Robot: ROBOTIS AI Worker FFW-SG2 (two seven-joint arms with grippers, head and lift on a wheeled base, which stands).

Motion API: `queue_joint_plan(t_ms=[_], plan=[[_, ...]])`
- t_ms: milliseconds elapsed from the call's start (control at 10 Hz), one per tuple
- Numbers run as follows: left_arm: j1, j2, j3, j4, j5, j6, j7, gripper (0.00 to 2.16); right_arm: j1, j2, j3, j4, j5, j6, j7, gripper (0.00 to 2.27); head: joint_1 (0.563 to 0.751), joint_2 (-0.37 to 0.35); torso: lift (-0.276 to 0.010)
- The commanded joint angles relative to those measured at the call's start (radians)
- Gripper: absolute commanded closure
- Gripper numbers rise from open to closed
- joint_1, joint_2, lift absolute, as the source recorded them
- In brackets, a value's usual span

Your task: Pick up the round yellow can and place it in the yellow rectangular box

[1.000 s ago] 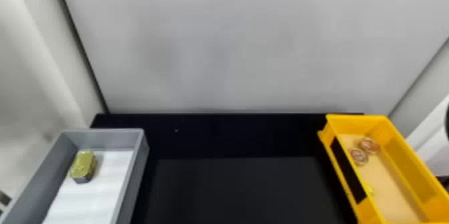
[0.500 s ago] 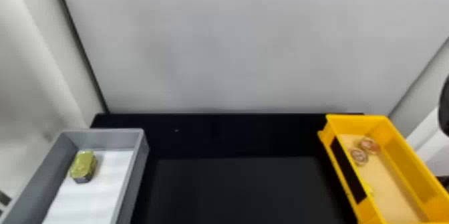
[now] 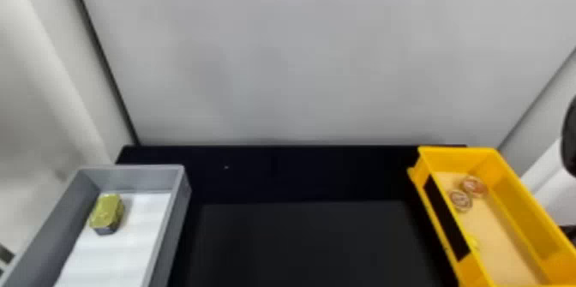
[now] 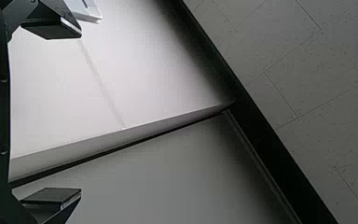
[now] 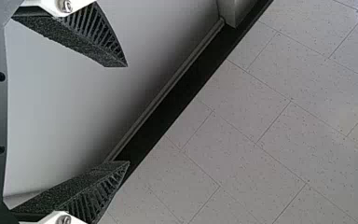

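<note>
In the head view, a grey box (image 3: 171,217) sits along the left edge of the black counter (image 3: 300,172), and a yellow box (image 3: 527,209) sits along the right edge, near the far corner. A yellow-topped can (image 3: 105,211) lies in the grey box, toward its far end and close to its left wall, on a white liner (image 3: 113,260). Its outline looks more like a block with cut corners than a circle. In the far part of the yellow box, two reddish round tins (image 3: 461,200) lie side by side on the pale floor. Nearer, beside the left wall, a bit of something yellow (image 3: 472,241) shows, mostly hidden; whether it is the round yellow can, I cannot tell. A black strip (image 3: 446,217) runs along that wall's outer face. A dark, rounded part of the right arm (image 3: 570,136) shows at the right edge of the head view, just beside the yellow box. The left claw (image 4: 80,114) is wide, with nothing between its fingers; behind it are pale walls and speckled tiles (image 4: 307,60). The right claw (image 5: 128,114) is wide and holds nothing too, facing a pale wall (image 5: 74,107) and similar tiles.
</note>
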Motion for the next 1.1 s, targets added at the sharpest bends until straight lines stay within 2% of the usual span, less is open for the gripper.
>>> queue_joint_plan(t_ms=[0,1000], plan=[[0.001,0.0,0.001,0.0,0.0,-0.002,0.0,0.09,0.001,0.0,-0.001,-0.002,0.0,0.003,0.0,0.01,0.694,-0.078,-0.002],[0.0,0.002,0.001,0.0,-0.002,-0.007,0.003,0.09,0.001,0.0,0.011,0.013,0.0,-0.008,-0.014,0.02,0.694,-0.078,-0.002]])
